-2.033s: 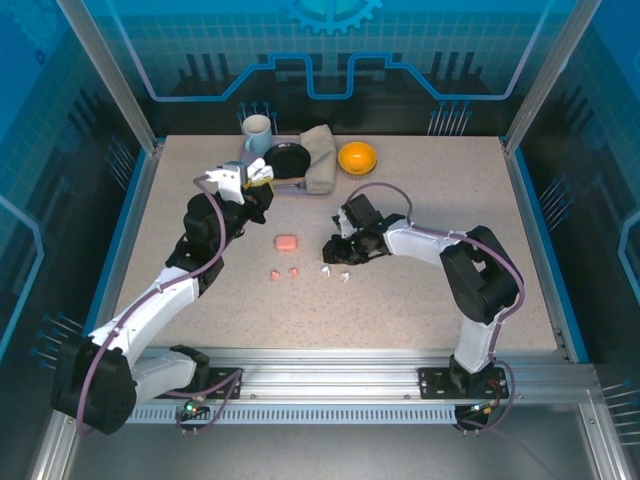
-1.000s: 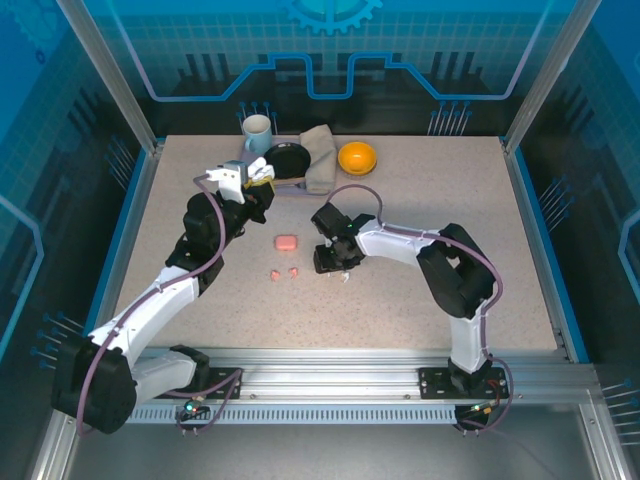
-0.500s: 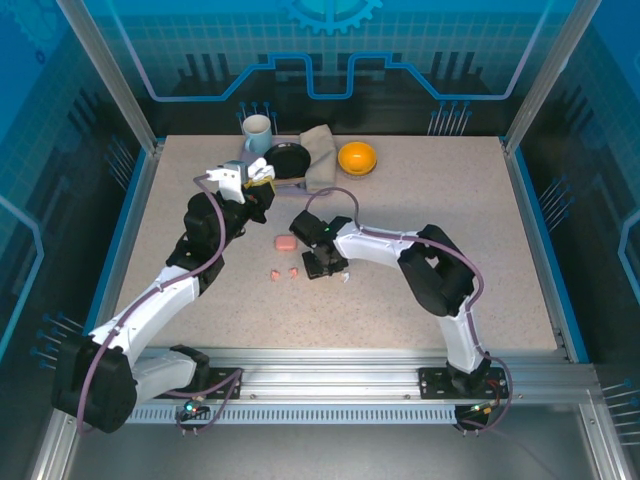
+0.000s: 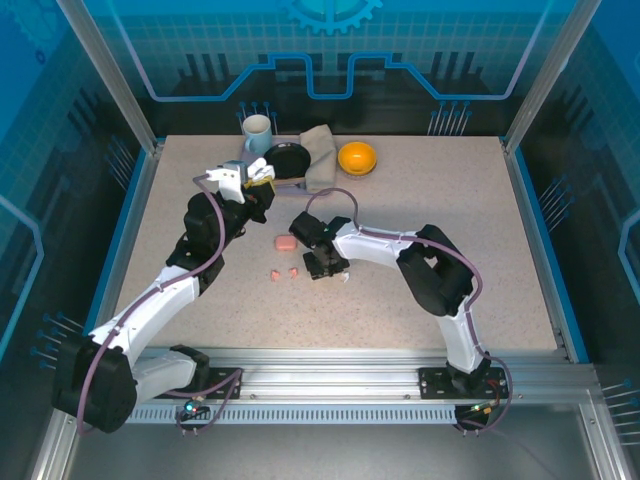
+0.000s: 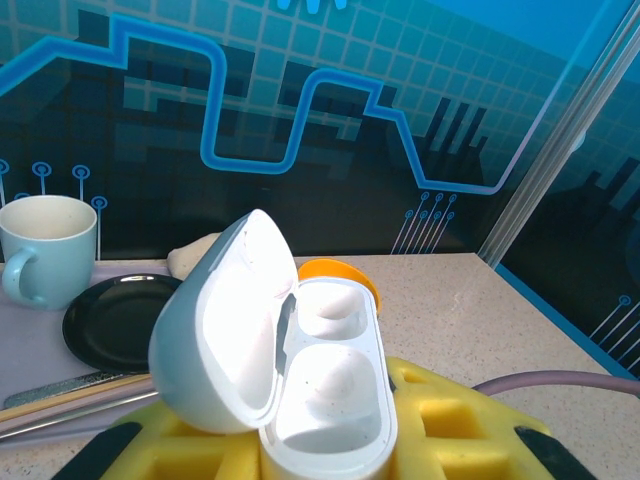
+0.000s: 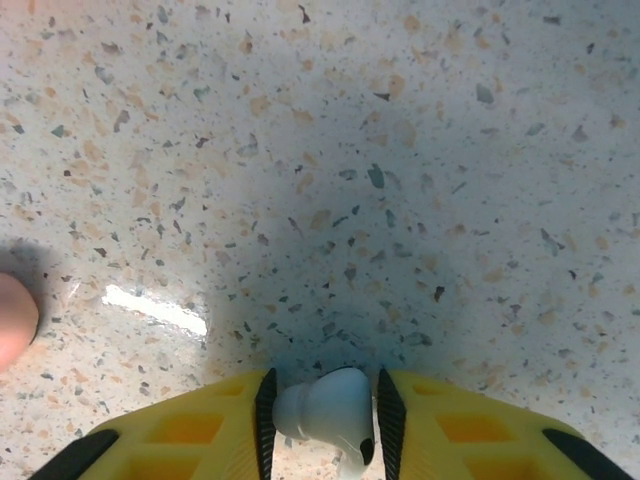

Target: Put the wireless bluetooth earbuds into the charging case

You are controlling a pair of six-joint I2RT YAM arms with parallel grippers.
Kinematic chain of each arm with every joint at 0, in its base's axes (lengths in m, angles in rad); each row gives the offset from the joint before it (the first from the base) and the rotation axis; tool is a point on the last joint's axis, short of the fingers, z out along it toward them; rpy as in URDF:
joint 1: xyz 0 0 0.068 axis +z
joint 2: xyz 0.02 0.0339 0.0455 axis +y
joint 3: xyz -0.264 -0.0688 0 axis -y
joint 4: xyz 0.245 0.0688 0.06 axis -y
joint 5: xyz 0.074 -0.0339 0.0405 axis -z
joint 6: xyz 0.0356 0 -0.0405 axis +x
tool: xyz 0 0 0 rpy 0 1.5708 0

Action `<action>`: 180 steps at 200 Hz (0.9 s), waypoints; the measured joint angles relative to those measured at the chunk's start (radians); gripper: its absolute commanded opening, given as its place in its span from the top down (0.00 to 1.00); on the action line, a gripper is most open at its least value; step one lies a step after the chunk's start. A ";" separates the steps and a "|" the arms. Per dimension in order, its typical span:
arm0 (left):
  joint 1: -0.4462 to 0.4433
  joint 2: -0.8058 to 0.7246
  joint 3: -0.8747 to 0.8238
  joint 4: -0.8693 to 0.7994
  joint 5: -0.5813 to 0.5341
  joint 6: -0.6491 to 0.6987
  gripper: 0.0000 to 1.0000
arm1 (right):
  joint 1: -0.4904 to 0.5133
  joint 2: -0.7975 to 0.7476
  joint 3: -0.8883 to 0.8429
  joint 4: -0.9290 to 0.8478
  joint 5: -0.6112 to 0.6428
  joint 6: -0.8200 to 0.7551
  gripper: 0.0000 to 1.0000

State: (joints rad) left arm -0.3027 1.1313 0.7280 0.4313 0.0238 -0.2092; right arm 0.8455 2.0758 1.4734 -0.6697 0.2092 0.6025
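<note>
right gripper [image 6: 321, 398] is closing around one white earbud [image 6: 322, 410] on the table [image 6: 400, 150], left gripper [image 5: 320, 440] clamps the open white charging case [image 5: 250, 320] aloft with both wells looking empty, so nothing's inserted yet; two pink earbuds [image 4: 275, 274] lie loose nearby.

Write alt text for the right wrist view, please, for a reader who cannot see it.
A white earbud sits between the right gripper's yellow fingers at the bottom edge, with a speckled table beyond. Something pink shows at the left edge, too cut off to identify.
</note>
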 measured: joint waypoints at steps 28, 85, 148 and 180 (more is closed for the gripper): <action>0.000 0.000 0.000 0.000 0.000 -0.001 1.00 | -0.001 0.000 0.000 0.001 -0.003 0.002 0.76; 0.000 0.000 0.000 0.000 0.000 -0.002 1.00 | -0.009 -0.025 -0.022 0.006 0.009 0.011 0.78; 0.000 0.000 0.000 0.001 0.001 -0.003 1.00 | -0.062 -0.089 -0.024 -0.023 0.118 0.018 0.79; 0.000 0.000 0.001 0.010 0.008 -0.003 1.00 | -0.107 -0.090 -0.025 -0.075 0.231 0.017 0.79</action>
State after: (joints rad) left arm -0.3027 1.1313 0.7288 0.4412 0.0322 -0.2119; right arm 0.7387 1.9858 1.4487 -0.7444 0.4404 0.6197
